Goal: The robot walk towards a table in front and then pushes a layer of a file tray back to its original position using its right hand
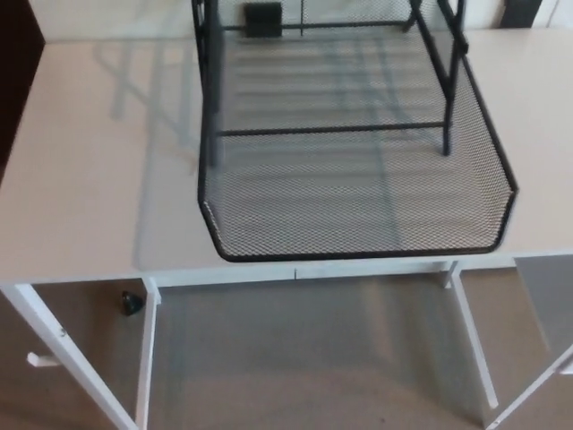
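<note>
Neither hand shows in the head view, so how their fingers stand cannot be told; no arm or forearm enters from either side. The view looks down on a black wire-mesh tray (358, 193) standing on a pale table (81, 197). The tray's bottom layer is pulled out toward the camera: its rounded front lip reaches the table's near edge and seems to hang slightly over it. Behind that lip, two black uprights of the tray's frame (211, 98) stand on either side, joined by a thin crossbar running across the mesh floor. The upper part of the tray is cut off by the top of the picture. A small dark block (262, 18) sits at the back of the tray, seen through the mesh; what it is cannot be told. To the left of the tray the tabletop is bare and carries faint striped reflections. Below the tray, under the near edge, runs a white rail, and white legs (143, 358) slant down to a brownish floor (304, 358). A small black object (132, 303) lies on the floor below the tray's left side, just beside the left inner leg.
</note>
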### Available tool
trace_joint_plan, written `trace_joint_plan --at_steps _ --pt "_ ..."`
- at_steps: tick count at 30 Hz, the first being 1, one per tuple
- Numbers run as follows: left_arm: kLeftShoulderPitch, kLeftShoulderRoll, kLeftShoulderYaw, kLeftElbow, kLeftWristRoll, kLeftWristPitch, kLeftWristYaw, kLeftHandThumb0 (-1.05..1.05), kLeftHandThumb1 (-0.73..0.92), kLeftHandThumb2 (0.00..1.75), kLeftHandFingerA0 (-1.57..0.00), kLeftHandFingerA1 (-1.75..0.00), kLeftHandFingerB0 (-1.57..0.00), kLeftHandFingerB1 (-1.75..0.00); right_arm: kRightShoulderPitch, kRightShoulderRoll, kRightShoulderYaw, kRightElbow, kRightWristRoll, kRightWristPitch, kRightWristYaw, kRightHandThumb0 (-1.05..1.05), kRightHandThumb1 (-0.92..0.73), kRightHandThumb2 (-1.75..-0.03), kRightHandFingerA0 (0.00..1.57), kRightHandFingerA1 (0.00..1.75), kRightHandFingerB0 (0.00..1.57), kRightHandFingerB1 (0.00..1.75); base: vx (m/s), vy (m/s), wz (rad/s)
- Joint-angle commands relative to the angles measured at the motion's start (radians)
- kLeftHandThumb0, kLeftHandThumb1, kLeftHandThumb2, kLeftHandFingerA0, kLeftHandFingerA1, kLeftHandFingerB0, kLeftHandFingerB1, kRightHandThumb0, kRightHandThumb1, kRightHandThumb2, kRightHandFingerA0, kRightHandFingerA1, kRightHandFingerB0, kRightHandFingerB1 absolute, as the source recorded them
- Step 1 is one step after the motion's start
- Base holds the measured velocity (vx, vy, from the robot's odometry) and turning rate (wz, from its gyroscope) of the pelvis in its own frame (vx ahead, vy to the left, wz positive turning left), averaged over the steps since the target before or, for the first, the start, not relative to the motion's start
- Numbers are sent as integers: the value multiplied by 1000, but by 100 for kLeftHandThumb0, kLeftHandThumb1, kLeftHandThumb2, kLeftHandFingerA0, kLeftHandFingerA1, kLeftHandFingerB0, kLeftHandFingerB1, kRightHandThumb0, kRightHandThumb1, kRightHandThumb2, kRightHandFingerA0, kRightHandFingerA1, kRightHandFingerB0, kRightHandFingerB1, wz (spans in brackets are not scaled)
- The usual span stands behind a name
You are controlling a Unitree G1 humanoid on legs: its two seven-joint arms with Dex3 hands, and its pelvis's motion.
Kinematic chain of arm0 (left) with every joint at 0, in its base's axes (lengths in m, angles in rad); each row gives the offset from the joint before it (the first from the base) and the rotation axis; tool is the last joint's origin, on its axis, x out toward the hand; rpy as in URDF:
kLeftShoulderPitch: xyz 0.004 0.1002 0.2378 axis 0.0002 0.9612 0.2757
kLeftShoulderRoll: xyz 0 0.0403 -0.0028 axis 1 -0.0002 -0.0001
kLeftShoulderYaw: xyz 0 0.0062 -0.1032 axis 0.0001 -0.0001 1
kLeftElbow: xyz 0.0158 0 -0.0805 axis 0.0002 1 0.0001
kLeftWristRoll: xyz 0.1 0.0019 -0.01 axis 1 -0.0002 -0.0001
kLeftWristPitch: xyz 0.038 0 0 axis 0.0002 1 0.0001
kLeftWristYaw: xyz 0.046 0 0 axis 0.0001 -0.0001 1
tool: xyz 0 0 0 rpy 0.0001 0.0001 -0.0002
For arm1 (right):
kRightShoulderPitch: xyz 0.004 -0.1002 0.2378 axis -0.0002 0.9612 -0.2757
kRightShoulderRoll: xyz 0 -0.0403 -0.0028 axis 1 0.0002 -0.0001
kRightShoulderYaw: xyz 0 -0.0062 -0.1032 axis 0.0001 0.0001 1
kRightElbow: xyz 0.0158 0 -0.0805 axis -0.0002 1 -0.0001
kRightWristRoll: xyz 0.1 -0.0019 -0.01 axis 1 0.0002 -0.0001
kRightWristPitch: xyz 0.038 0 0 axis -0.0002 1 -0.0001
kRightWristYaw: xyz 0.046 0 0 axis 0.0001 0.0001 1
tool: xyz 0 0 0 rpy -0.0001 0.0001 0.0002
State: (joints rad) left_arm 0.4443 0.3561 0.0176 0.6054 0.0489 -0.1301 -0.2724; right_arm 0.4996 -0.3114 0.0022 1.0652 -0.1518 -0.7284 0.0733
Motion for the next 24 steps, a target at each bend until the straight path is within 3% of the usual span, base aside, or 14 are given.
trace_joint_plan --at_steps 1,12,13,14,15,18,19,20,22,23,24 --pt "-13 15 -17 5 31 -8 8 -25 61 59 -53 -40 -40 -35 -9 -13 0 -6 0 -2 -3 -81 -42 -84 64 75 61 68 -1 49 16" --pt "-29 26 -31 55 40 -68 0 -26 62 59 -53 -40 -40 -35 -15 -12 15 7 -11 11 -16 -85 -45 -84 62 74 59 67 59 -84 8" --pt "-27 26 -32 48 41 -64 2 -26 62 59 -53 -40 -40 -35 -18 -12 15 13 -13 5 -21 -75 -51 -56 64 73 61 63 42 -88 -1" --pt "-27 29 -34 43 45 -64 4 -26 62 59 -54 -40 -40 -35 -9 -10 15 -5 -11 6 -24 -80 -43 -84 63 75 60 69 38 -83 -1" --pt "-28 31 -37 43 49 -64 6 -26 62 59 -54 -40 -40 -35 -4 -9 13 -14 -8 4 -25 -74 -51 -57 64 73 61 64 0 0 0" --pt "-29 32 -39 45 49 -67 5 -26 62 59 -55 -40 -41 -35 11 -2 2 -36 8 -16 -25 -73 -50 -56 67 73 62 62 0 0 0" --pt "-22 32 -38 31 44 -59 0 -25 62 59 -55 -40 -41 -35 13 6 -7 -28 18 -31 -29 -75 -40 -66 67 73 62 64 0 0 0" --pt "-20 36 -43 30 51 -61 4 -26 63 59 -55 -39 -41 -35 18 10 -12 -30 21 -45 -34 -71 -50 -57 68 69 63 59 0 0 0" --pt "-15 40 -51 22 64 -67 11 -26 63 59 -56 -40 -41 -35 35 28 -34 -50 48 -96 -34 -67 -49 -55 68 66 65 57 0 0 0" --pt "-13 41 -50 14 65 -63 14 -26 63 59 -56 -40 -42 -35 57 40 -37 -103 60 -118 -26 -73 -42 -81 67 70 63 64 0 0 0" --pt "-12 42 -50 11 65 -61 16 -26 63 59 -56 -40 -42 -35 68 46 -41 -128 63 -125 -22 -73 -42 -81 67 70 63 64 0 0 0"
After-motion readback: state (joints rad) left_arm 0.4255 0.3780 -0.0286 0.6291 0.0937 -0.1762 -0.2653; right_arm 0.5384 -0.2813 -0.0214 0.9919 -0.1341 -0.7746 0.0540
